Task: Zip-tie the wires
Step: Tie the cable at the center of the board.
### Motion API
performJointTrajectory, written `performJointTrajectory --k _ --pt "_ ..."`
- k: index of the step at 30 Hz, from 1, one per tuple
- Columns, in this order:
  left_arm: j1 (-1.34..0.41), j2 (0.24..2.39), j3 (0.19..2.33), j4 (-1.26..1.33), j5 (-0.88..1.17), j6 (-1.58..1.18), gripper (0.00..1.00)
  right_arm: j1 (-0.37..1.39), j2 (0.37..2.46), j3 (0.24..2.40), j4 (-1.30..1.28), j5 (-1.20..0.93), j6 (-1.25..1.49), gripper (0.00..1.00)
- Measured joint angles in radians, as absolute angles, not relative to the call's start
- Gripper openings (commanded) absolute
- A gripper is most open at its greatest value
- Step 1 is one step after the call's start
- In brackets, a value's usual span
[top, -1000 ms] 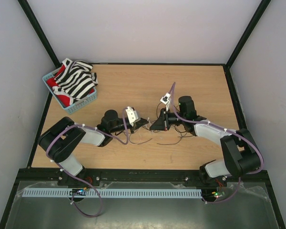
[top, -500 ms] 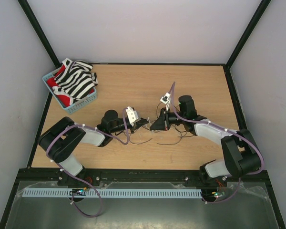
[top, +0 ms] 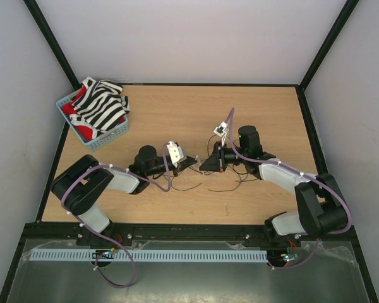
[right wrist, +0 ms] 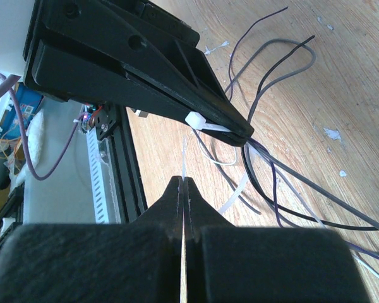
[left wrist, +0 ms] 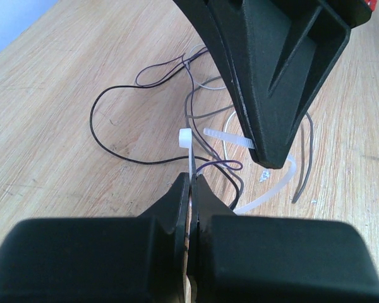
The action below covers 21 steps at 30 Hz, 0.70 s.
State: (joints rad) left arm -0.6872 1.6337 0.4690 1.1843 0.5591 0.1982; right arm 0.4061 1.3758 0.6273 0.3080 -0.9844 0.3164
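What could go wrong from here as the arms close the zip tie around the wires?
The zip tie tail held by the right gripper ends just short of its head, pinched by the left gripper, so it may miss that small slot. The wires splay loosely, so strands could slip out of the loop. The grippers' tips sit close and might collide.

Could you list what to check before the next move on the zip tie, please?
1. Left fingers shut on the zip tie below its head: ok.
2. Right fingers shut on the tail: ok.
3. Tail tip threaded through the head: not ok, it lies beside the head, apart from it.
4. Wires gathered inside the loop: cannot tell.
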Motion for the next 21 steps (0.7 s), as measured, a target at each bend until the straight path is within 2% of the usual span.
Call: performJointTrajectory --k 21 --pt "-0.699 1.634 0.469 1.184 0.556 0.207 0.00 0.406 1.384 0.627 0.319 -0.988 0.336 0.00"
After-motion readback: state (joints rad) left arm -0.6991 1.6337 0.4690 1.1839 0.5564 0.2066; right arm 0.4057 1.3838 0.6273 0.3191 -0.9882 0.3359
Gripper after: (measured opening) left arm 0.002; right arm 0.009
